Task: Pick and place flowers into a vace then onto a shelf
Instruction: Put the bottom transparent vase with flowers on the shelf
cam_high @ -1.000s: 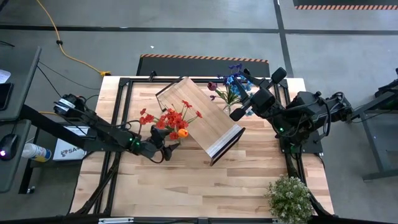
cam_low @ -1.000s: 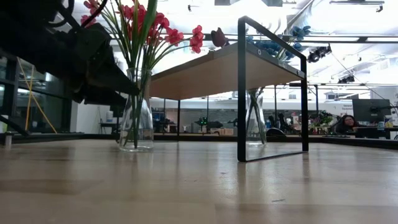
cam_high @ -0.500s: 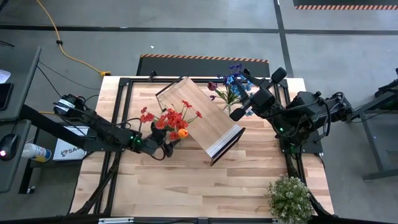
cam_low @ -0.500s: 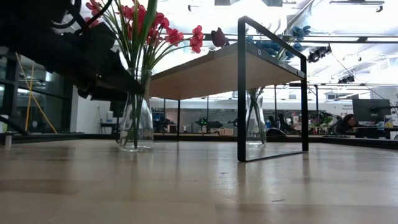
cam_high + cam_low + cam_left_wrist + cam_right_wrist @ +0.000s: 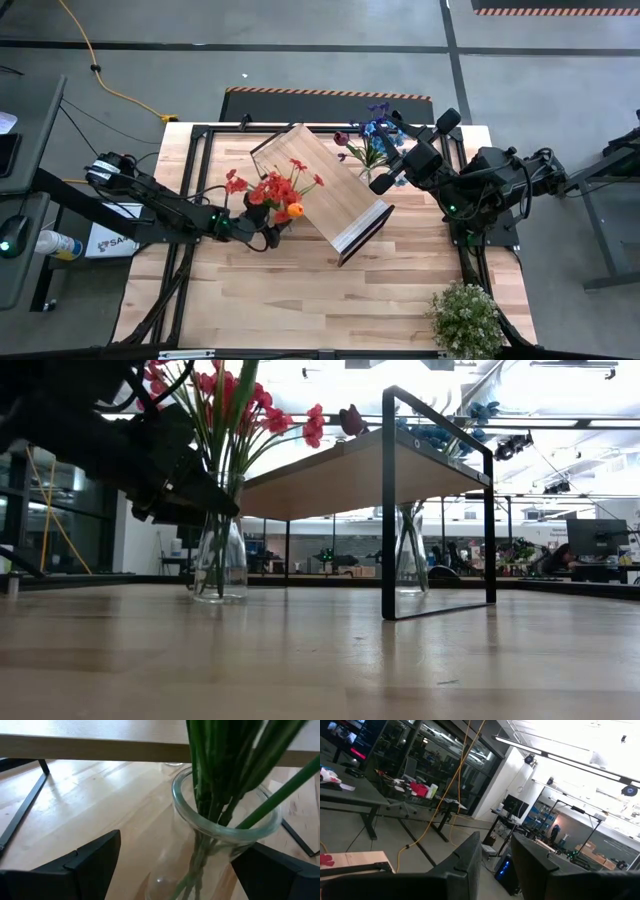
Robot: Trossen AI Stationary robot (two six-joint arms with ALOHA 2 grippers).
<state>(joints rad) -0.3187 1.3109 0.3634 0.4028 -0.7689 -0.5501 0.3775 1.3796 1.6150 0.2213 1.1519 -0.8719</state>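
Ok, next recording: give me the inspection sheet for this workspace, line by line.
Surface: light wooden table, bare across its near half.
Job's things: red and orange flowers stand in a glass vase on the table by the shelf; blue and purple flowers stand in a second vase on the shelf's other side. Shelf top holds nothing.
Clutter: bushy potted plant at the table's near right corner.
Grippers: left gripper open, its jaws either side of the red-flower vase; right gripper raised beside the blue flowers, holding nothing seen.
Cables: yellow cable on the floor.
Surroundings: desks and monitors beyond the table.
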